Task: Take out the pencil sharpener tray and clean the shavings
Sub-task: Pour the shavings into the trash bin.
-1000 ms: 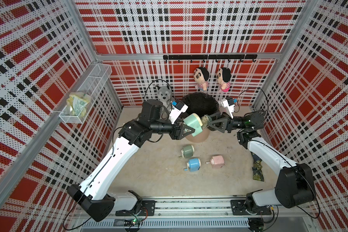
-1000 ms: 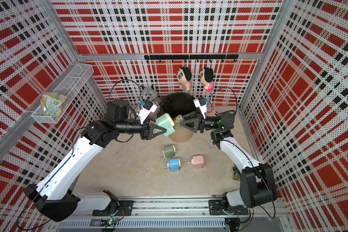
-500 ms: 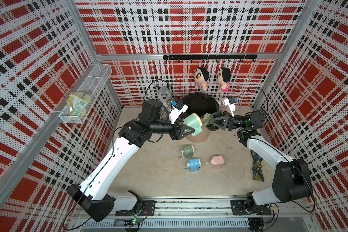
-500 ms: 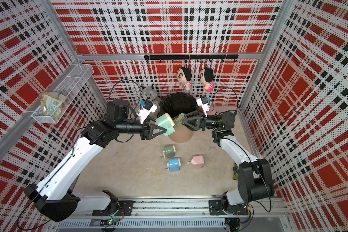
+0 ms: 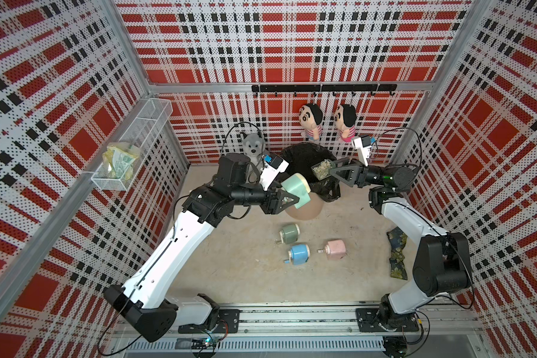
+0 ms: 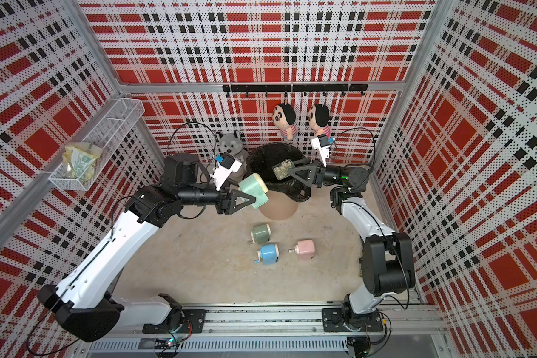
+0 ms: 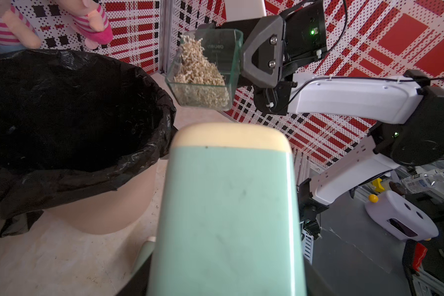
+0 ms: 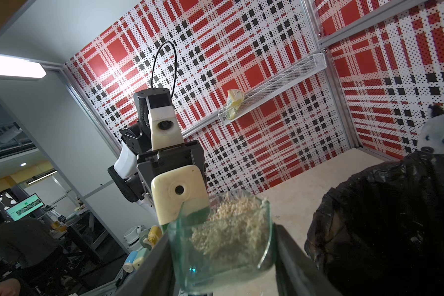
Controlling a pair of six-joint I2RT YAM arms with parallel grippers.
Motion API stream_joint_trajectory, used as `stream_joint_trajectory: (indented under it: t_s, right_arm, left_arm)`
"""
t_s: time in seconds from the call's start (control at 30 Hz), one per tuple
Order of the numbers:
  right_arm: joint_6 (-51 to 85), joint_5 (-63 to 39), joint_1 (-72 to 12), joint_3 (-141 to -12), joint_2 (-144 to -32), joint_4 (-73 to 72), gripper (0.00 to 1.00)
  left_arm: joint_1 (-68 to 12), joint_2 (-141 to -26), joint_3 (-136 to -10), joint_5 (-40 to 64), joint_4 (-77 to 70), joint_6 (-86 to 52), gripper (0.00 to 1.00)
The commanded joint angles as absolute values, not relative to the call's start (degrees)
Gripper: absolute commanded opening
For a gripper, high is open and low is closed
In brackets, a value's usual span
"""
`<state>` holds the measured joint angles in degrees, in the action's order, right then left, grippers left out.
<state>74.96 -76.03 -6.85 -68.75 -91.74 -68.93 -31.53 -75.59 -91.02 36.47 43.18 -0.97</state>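
Observation:
A mint-green pencil sharpener [image 5: 296, 187] [image 6: 253, 189] with a cream front [image 8: 176, 192] hangs in the air, and my left gripper [image 5: 292, 196] [image 6: 245, 198] is shut on it. In the left wrist view its body [image 7: 228, 210] hides the jaws. My right gripper [image 5: 333, 169] [image 6: 292, 171] [image 8: 221, 269] is shut on the clear tray [image 5: 321, 169] [image 6: 282, 169] [image 7: 226, 51] [image 8: 241, 261]. The tray, pulled clear of the sharpener, holds a heap of shavings [image 7: 198, 69] [image 8: 228, 225]. It hangs tilted over the right rim of the black-lined bin [image 5: 301, 156] [image 6: 265, 156] [image 7: 62, 107] [image 8: 395, 217].
Three more sharpeners lie on the table in front of the bin: dark green [image 5: 289, 232], blue [image 5: 298, 253] and pink [image 5: 335, 249]. A patterned cloth [image 5: 396, 251] lies by the right arm's base. A plush husky [image 5: 251, 147] sits behind the left wrist, with two dolls [image 5: 310, 121] hanging above the bin.
My right gripper has carried the tray away from the sharpener and farther back over the bin. The left arm and the sharpener have stayed still.

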Motion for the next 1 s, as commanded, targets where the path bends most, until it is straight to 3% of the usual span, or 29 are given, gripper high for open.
stream_joint_trajectory:
  t_s: [0.0, 0.2, 0.67, 0.97]
  right_arm:
    - [66.68, -75.32, -5.99, -72.29, -92.15, -57.39, 0.49]
    - [32.40, -68.27, -6.09, -85.56, -93.01, -8.36, 0.50]
    - [11.09, -50.00, -7.93, -107.01, -105.51, 32.03, 0.50]
    - [6.83, -35.50, -10.78, -120.90, -111.80, 48.59, 0.49]
  left_arm:
    - [-30.60, -74.42, -90.43, 34.47, 41.76, -0.35, 0.47]
    - [-29.52, -74.87, -89.34, 31.90, 41.25, -0.54, 0.47]
    - [-28.04, -73.48, -85.99, 30.78, 39.42, -1.10, 0.47]
    - [-27.90, -72.00, -84.38, 30.76, 38.67, -1.25, 0.48]
